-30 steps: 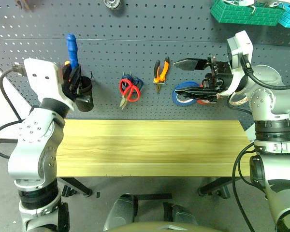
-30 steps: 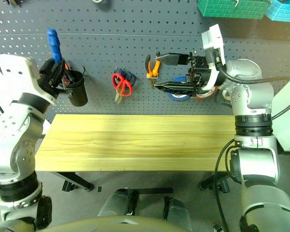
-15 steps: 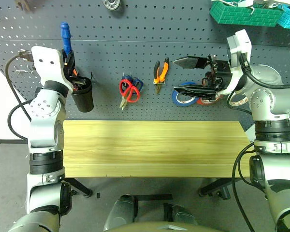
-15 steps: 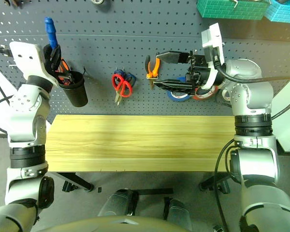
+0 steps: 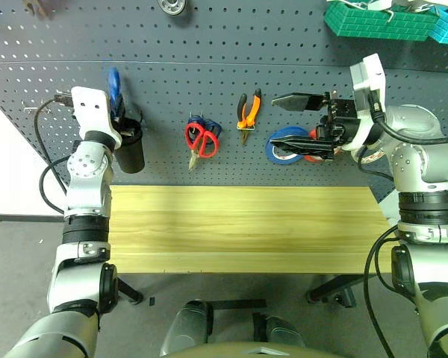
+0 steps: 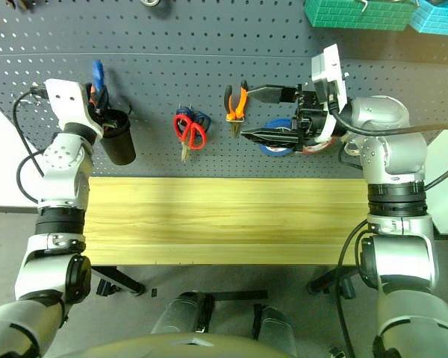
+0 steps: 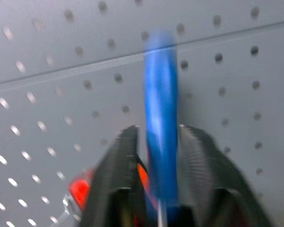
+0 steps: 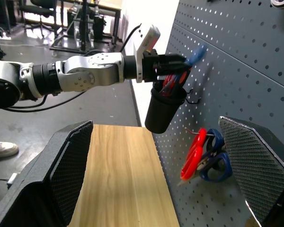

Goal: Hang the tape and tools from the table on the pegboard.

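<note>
Table [image 5: 239, 224] pale grained wood; pegboard [image 5: 209, 89] matt grey, perforated.

- My head cameras look down at the table [image 5: 239, 224] and pegboard [image 5: 209, 97], sharing both.
- My left wrist camera sits tight against the pegboard; the right looks along it.

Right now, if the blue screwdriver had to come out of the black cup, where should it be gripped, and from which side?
Grip the screwdriver by its blue handle, which stands above the cup. Come from the front, jaws either side: the pegboard is close behind and the shaft sits inside the cup.
</note>
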Motion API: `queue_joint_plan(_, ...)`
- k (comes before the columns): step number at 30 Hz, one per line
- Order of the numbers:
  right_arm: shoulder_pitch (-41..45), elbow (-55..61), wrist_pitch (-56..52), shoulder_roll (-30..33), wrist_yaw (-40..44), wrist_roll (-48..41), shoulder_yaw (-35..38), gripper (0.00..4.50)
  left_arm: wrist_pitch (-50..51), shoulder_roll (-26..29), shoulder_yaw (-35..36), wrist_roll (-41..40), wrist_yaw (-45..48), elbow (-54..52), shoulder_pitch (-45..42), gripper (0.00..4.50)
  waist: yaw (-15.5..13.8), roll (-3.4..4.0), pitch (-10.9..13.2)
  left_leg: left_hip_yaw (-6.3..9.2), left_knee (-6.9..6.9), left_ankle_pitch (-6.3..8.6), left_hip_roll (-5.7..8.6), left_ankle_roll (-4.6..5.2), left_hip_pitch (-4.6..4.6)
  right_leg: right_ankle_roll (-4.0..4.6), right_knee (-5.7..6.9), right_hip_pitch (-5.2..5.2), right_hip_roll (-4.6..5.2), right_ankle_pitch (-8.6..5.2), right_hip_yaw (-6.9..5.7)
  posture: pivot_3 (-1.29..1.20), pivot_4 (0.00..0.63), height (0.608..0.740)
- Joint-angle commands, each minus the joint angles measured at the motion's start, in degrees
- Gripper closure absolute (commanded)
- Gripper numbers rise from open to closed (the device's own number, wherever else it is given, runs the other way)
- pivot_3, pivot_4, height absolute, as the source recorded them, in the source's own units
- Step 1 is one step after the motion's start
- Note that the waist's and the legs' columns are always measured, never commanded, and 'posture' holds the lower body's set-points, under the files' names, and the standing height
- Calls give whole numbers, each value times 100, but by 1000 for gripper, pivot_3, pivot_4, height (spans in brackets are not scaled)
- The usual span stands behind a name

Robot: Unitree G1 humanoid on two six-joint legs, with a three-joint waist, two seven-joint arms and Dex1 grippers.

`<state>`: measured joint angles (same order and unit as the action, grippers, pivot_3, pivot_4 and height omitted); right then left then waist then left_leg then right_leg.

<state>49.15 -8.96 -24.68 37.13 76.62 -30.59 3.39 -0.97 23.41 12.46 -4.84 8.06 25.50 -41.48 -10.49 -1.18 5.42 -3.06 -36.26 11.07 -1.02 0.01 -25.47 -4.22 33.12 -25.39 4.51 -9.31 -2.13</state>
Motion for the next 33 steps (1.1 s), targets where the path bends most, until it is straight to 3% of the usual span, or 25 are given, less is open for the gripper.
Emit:
queue_joint_plan(1,-20,267,-11,123,-96,-93,163,0,-211,-1,80,-78,-5,-207,-42,1580,10,0,0,0,0,0,0,0,0,0,0,0,0,0,0,184,50,740)
queue_joint_plan(5,-136,410,-82,185,-167,-134,200,0,-365,0,21,-197,253,-574,183,261,42,0,0,0,0,0,0,0,1,2,1,0,0,-1,0,175,56,740)
queue_joint_plan(14,-511,733,-556,424,-371,-413,384,0,465,164,371,-1474,1288,-2600,1699,261,101,1,1,-4,2,1,-14,2,3,6,-2,0,-1,-4,1,148,81,740)
queue_joint_plan(18,-976,920,-601,384,-484,-367,268,0,480,624,653,-2320,2666,-3183,2780,261,197,3,5,-8,1,2,-37,3,5,9,-1,0,-3,-7,0,153,95,740)
queue_joint_plan(22,-1252,1003,-654,227,-619,-425,223,0,25,1057,785,-2508,3802,-2938,3471,261,267,26,20,-16,6,3,-45,2,8,22,-2,-4,-6,-15,0,161,102,740)
queue_joint_plan(27,-1680,1067,-702,233,-632,-436,230,0,-446,1173,937,-2662,4792,-2339,3828,261,239,47,35,-24,3,4,-51,4,5,21,-8,-4,-3,-17,-2,158,111,740)
queue_joint_plan(33,-2194,1123,-671,430,-504,-452,316,0,-37,1440,936,-2970,5589,-2002,4060,261,269,62,49,-30,5,6,-58,6,3,13,-12,-9,-3,-23,-3,136,112,740)
